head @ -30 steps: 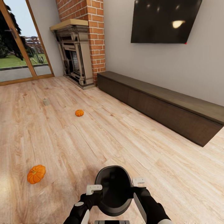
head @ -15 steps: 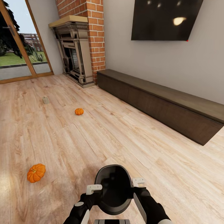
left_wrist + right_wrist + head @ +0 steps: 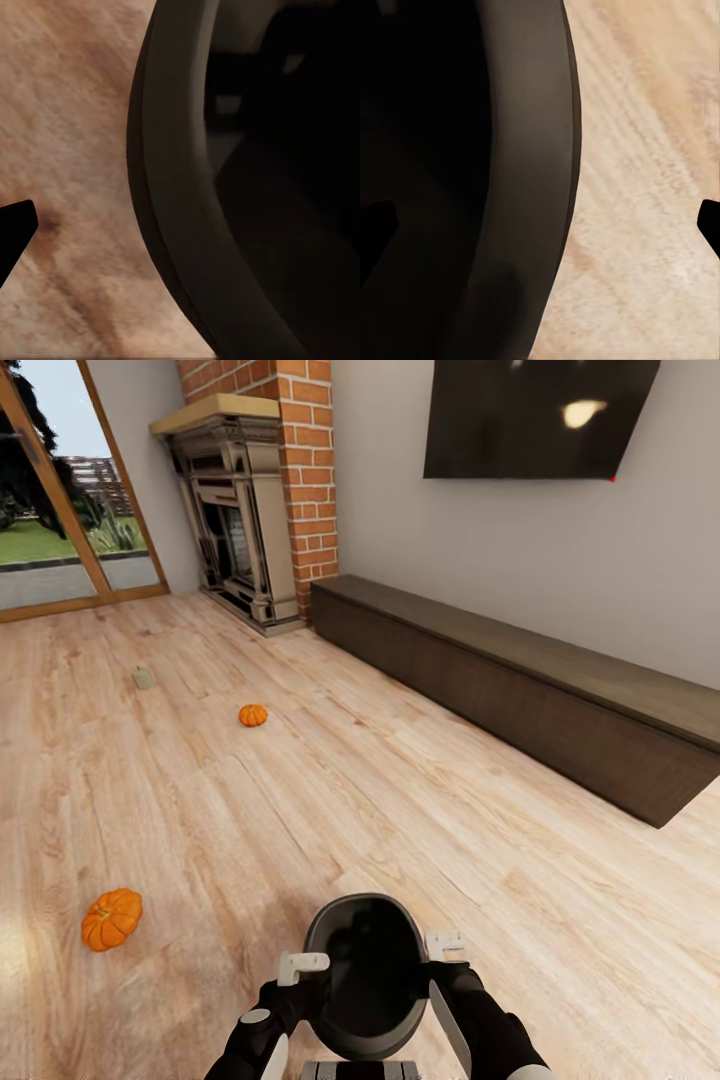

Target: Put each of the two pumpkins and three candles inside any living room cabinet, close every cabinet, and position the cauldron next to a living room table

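A black cauldron [image 3: 365, 972] is low in front of my trunk, between both arms. My left gripper [image 3: 302, 964] is open at its left rim [image 3: 172, 195], and my right gripper [image 3: 446, 945] is open at its right rim [image 3: 529, 172]. The larger orange pumpkin [image 3: 111, 918] lies on the wooden floor to my front left. The smaller pumpkin [image 3: 253, 715] sits farther off, with a beige candle [image 3: 143, 678] beyond it. The long, low, dark brown cabinet [image 3: 520, 690] runs along the right wall with all its fronts shut.
A stone fireplace [image 3: 240, 510] stands against a brick chimney [image 3: 305, 460] at the cabinet's far end. A dark television [image 3: 540, 420] hangs above the cabinet. A glass door [image 3: 50, 510] is at the far left. Open wooden floor lies between me and the cabinet.
The whole picture has shifted a little, so the camera has moved. The cauldron stays in the same place between my grippers. Pumpkins and candle have not moved on the floor.
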### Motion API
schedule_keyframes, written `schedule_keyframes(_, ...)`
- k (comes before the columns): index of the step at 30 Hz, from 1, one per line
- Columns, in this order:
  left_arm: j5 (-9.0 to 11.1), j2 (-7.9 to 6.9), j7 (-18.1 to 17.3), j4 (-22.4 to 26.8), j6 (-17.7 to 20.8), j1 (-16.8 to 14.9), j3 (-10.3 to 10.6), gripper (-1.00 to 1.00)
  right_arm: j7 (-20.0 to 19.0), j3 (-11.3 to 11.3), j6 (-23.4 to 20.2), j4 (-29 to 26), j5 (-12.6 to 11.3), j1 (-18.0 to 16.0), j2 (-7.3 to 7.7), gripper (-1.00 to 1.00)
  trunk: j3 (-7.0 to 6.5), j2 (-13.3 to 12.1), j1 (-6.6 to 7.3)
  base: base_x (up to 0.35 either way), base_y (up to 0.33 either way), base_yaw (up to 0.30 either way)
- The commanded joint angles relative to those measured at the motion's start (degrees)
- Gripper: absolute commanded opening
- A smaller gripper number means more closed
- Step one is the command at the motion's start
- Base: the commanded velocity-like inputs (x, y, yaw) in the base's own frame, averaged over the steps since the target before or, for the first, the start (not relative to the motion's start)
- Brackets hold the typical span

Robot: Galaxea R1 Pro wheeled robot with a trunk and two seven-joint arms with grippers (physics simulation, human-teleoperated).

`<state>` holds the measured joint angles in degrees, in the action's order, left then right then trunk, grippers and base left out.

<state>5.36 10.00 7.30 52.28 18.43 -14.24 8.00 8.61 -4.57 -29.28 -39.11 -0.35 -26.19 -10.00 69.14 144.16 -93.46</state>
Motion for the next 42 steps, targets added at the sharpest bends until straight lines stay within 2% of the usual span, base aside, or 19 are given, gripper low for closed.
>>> schedule_keyframes(1,0.00,0.00,0.00,0.00,0.01,0.00,0.00,1.00,0.00,0.00,-0.02,0.00,0.00,0.00,0.00,1.00,0.23,0.02,-0.02,0.001,0.000,0.000)
schedule_keyframes(6,0.00,0.00,0.00,0.01,0.03,0.00,0.00,1.00,0.00,0.00,-0.07,0.00,0.00,0.00,0.00,1.00,1.34,0.08,-0.15,0.000,0.000,0.000)
schedule_keyframes(10,0.00,0.00,0.00,0.01,0.00,0.00,0.00,1.00,0.00,0.00,-0.07,0.00,0.00,0.00,0.00,1.00,1.34,0.08,-0.15,0.000,0.000,0.000)
schedule_keyframes(14,0.00,0.00,0.00,0.01,0.01,0.00,0.00,1.00,0.00,0.00,-0.07,0.00,0.00,0.00,0.00,1.00,2.22,0.14,-0.26,0.000,0.000,0.000)
schedule_keyframes(27,0.00,0.00,0.00,0.01,0.00,0.00,0.00,1.00,0.00,0.00,-0.07,0.00,0.00,0.00,0.00,1.00,2.22,0.14,-0.26,0.000,0.000,0.000)
schedule_keyframes(28,0.00,0.00,0.00,0.01,0.01,0.00,0.00,1.00,0.00,0.00,-0.07,0.00,0.00,0.00,0.00,-1.00,2.22,0.14,-0.26,0.000,0.000,0.000)
schedule_keyframes(31,0.00,0.00,0.00,0.01,0.02,0.00,0.00,1.00,0.00,0.00,-0.07,0.00,0.00,0.00,0.00,-1.00,2.22,0.14,-0.26,0.000,0.000,0.000)
schedule_keyframes(32,0.00,0.00,0.00,0.01,-0.01,0.00,0.00,-1.00,0.00,0.00,-0.07,0.00,0.00,0.00,0.00,-1.00,2.22,0.14,-0.26,0.000,0.000,0.000)
schedule_keyframes(42,0.00,0.00,0.00,0.01,-0.05,0.00,0.00,-1.00,0.00,0.00,-0.07,0.00,0.00,0.00,0.00,-1.00,2.22,0.14,-0.26,0.000,0.000,0.000)
